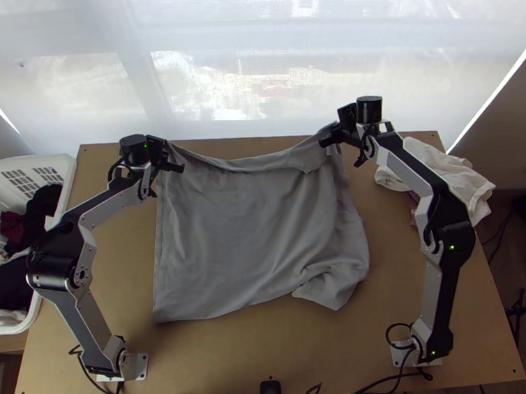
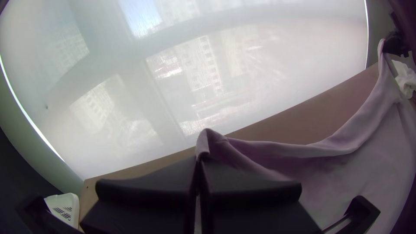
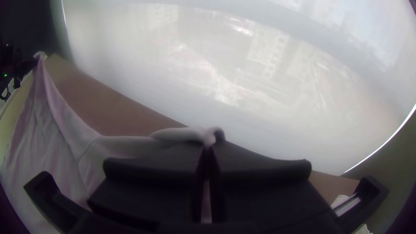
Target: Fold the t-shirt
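Beyond the far edge of your work area, a pale blind point(image 1: 209, 81) spans the window. In front of it is the wide wooden surface point(image 1: 270, 350). Your t-shirt point(image 1: 250, 232) is grey and covers much of the middle, mostly spread out, with soft wrinkles. Its far edge is lifted at both ends and sags between them; its near part lies on the surface, and the near corner on your right is bunched and partly turned over.

To your left, a white basket point(image 1: 59, 164) stands beside the surface, with dark clothes point(image 1: 45, 204) in it. A crumpled white cloth point(image 1: 443, 175) lies near the far right corner, well apart from the t-shirt.

Your left gripper point(image 1: 169, 156) has its fingers closed together, pinching the t-shirt's far left corner. The fabric pokes up past the fingertips and runs down and away from them towards you. Your right gripper point(image 1: 340, 133) is closed the same way on the far right part, with a small tuft of fabric at its tips. Smallest of all, a bit of reddish cloth point(image 1: 413, 208) peeks out by the white cloth.
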`<state>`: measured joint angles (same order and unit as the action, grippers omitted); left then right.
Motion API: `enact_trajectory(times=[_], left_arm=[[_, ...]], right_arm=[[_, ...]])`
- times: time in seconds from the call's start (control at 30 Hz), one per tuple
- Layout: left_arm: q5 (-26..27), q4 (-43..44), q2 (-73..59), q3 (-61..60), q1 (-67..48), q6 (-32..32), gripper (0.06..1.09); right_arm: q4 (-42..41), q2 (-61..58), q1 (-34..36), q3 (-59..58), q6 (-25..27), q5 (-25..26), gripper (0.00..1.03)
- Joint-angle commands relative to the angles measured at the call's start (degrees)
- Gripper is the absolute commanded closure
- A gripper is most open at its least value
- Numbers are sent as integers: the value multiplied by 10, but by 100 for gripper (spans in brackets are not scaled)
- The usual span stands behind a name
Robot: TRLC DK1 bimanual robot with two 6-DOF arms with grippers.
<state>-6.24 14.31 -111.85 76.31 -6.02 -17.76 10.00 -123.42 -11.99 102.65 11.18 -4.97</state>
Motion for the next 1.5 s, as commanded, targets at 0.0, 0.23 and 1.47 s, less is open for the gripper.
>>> enact_trajectory(times=[0.0, 0.23, 1.47], left_arm=[[-1, 3, -39, 16, -3, 4, 105], [-1, 1, -55, 21, -7, 11, 105], [-5, -44, -24, 21, -15, 12, 105]], right_arm=[[1, -39, 0, 24, -2, 1, 100], [9, -33, 7, 22, -7, 1, 65], [78, 37, -97, -137, 78, 1, 10]])
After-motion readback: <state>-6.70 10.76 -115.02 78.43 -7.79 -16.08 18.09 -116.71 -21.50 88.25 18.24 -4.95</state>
